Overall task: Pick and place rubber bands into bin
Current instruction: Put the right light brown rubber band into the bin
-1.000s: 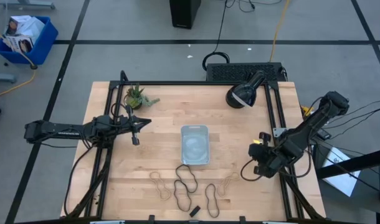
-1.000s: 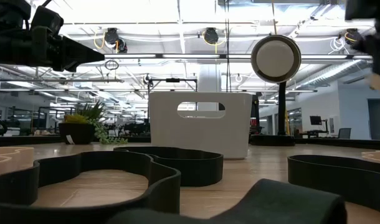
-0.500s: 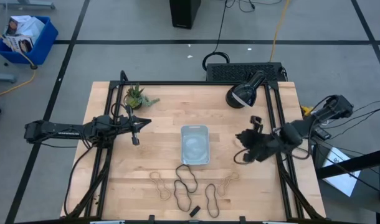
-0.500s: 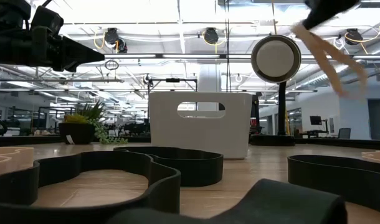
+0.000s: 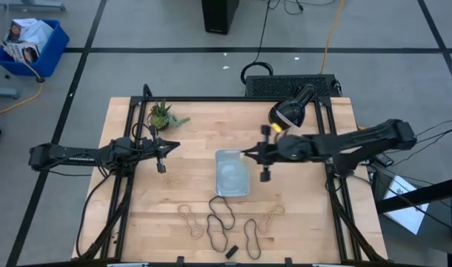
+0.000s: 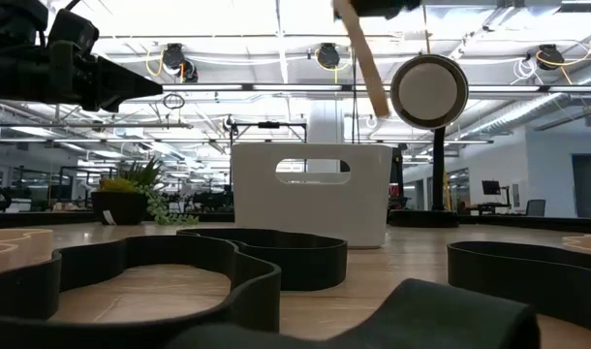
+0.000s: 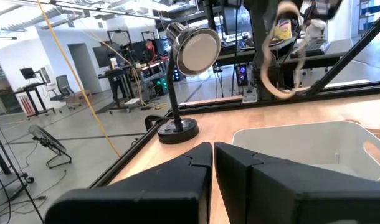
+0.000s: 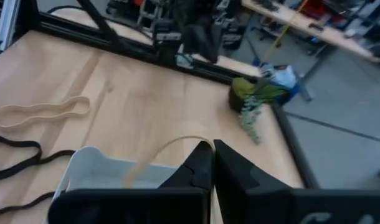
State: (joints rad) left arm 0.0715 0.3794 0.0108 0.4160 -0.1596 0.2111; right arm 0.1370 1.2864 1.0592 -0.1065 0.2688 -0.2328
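Right claw [image 5: 254, 153] clamping tan rubber band [image 7: 278, 59] over bin [image 5: 232, 173].

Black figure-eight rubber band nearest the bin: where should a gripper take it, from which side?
Grip the black rubber band at its narrow waist, where both strands run close, coming straight down: it lies flat on the table, so a side approach would likely miss.

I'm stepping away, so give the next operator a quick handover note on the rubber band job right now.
Right gripper: shut on a tan rubber band, hanging above the bin's right edge.
Left gripper: shut, empty, waiting left of the bin.
Bin looks empty; nothing clearly placed yet.
Left on the table: two tan bands and two black bands, all in front of the bin.
Next, probably: release this band, then fetch the rest.
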